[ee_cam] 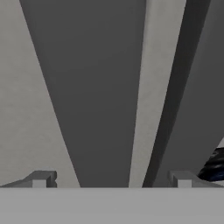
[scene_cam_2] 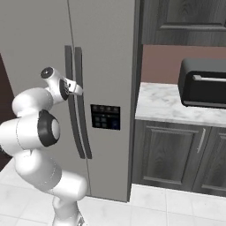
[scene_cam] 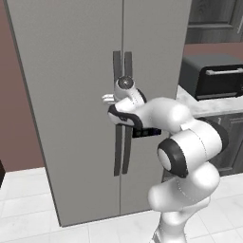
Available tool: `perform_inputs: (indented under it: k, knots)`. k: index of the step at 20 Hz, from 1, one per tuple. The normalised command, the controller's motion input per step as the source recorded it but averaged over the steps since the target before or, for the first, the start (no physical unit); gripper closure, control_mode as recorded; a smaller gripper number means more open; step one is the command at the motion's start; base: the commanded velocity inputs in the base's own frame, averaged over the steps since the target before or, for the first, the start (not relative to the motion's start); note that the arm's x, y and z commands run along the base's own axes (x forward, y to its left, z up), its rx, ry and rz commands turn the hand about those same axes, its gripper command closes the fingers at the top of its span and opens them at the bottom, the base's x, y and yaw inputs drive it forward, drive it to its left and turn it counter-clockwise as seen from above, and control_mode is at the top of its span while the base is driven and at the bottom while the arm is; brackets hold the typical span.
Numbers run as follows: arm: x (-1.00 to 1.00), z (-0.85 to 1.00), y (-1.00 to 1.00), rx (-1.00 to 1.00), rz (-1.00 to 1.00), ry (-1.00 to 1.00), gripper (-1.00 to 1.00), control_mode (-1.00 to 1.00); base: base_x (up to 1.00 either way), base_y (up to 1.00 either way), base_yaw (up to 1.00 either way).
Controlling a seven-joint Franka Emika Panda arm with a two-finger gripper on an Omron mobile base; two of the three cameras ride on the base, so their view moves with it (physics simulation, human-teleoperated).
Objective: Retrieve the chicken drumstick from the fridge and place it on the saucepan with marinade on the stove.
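Observation:
The fridge [scene_cam: 71, 95] [scene_cam_2: 106, 44] stands with both light-grey doors shut, so the chicken drumstick is hidden. The saucepan with marinade and the stove are out of view. My gripper [scene_cam: 109, 99] [scene_cam_2: 77, 90] is right at the two long dark handles [scene_cam: 122, 152] [scene_cam_2: 79, 132] where the doors meet, about a third of the way down them. In the hand view the gripper [ee_cam: 111, 179] is open, its fingertips [ee_cam: 43, 178] wide apart on either side of one dark handle [ee_cam: 100, 87]. Nothing is held.
A black appliance with a silver bar [scene_cam: 213, 76] [scene_cam_2: 205, 84] sits on the marble counter [scene_cam_2: 163, 106] to the fridge's right, above dark cabinets [scene_cam_2: 176, 154]. A dark control panel [scene_cam_2: 105, 116] is on the right door. White tiled floor [scene_cam: 28, 209] lies in front.

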Motion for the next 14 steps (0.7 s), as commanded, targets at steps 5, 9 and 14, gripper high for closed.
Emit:
perform_inputs:
  k: [5,9,14]
  knots:
    - [0.00,0.00,0.00,0.00,0.00,0.00,-1.00,-1.00,0.00,0.00,0.00]
    - [0.00,0.00,0.00,0.00,0.00,0.00,-1.00,-1.00,0.00,0.00,0.00]
    - [0.00,0.00,0.00,0.00,0.00,0.00,-1.00,-1.00,0.00,0.00,0.00]
